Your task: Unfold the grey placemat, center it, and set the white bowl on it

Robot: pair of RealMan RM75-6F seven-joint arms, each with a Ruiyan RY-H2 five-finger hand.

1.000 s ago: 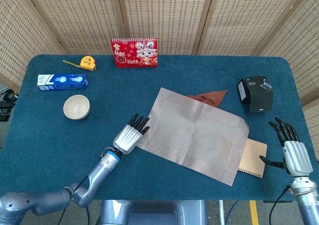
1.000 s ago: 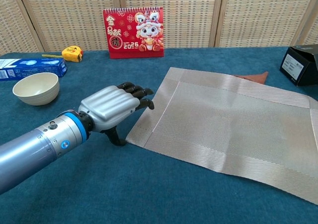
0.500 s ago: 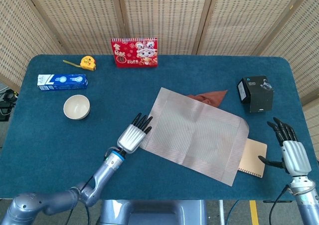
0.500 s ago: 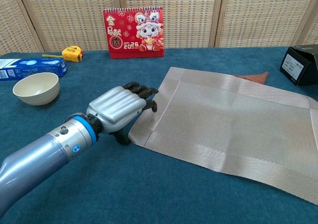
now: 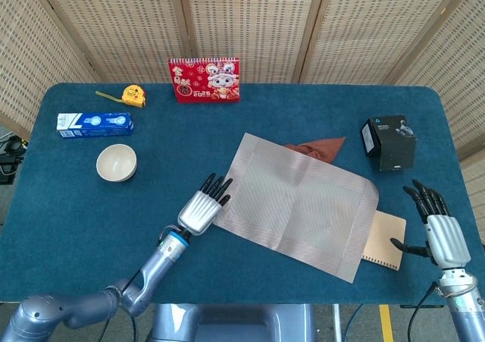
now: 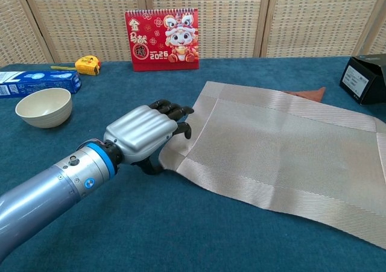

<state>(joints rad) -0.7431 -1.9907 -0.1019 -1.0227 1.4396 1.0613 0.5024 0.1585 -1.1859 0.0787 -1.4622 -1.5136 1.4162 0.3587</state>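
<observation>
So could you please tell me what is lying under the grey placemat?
A rust-brown cloth pokes out at the grey placemat's far edge, a tan notebook at its right; the rest of each is covered.

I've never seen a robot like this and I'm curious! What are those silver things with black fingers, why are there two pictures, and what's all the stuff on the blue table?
Those are robot hands on metal arms. A person steers them from somewhere else. Both pictures show the same moment: one camera looks down from the robot's head, the other looks forward from its chest.

The left robot hand is at the near corner of the flat grey woven placemat, its fingers touching the edge. The right robot hand waits open at the table's side, holding nothing.

On the blue table you can also see a round white bowl, a blue and white box, a yellow tape measure, a red desk calendar, a black box, a brown cloth and a tan notebook, both peeking from under the placemat.
</observation>
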